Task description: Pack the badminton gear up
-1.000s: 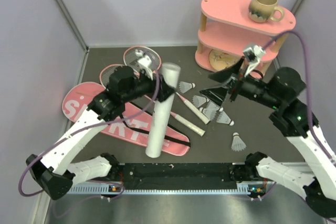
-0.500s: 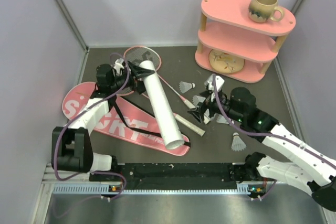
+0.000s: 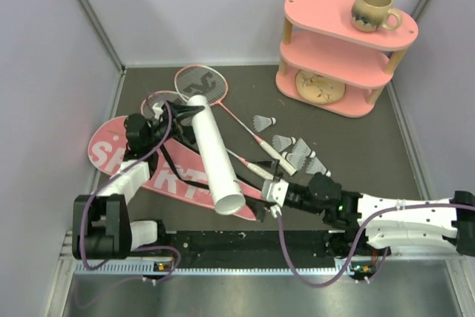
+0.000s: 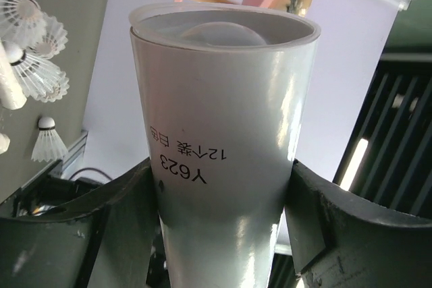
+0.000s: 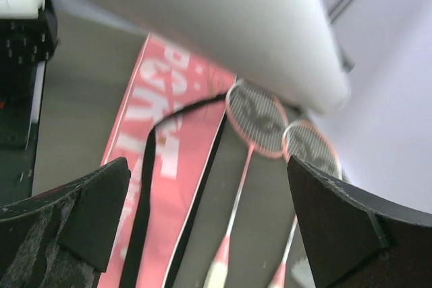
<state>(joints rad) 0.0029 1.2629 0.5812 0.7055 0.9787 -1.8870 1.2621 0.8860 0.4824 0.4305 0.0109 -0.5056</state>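
Observation:
My left gripper (image 3: 185, 113) is shut on the far end of the long white tube (image 3: 214, 152), which slants over the pink racket-shaped bag (image 3: 141, 168) with its open end toward the near edge. The left wrist view shows the tube (image 4: 223, 99) clamped between both fingers. Two pink-framed rackets (image 3: 200, 81) lie with their heads at the far left and their handles (image 3: 276, 155) in the middle. Several white shuttlecocks (image 3: 297, 155) lie right of the handles. My right gripper (image 3: 266, 197) is open and empty, low beside the tube's near end; its view shows the bag (image 5: 169, 160) and racket heads (image 5: 260, 116).
A pink three-tier shelf (image 3: 338, 64) stands at the far right with a beige mug (image 3: 373, 10) on top. Grey walls close the left, back and right. A black rail (image 3: 252, 243) runs along the near edge.
The left arm pulled back to the left, swinging the held tube so it slants over the bag. The right arm came down from beside the shelf to the near edge by the tube's open end.

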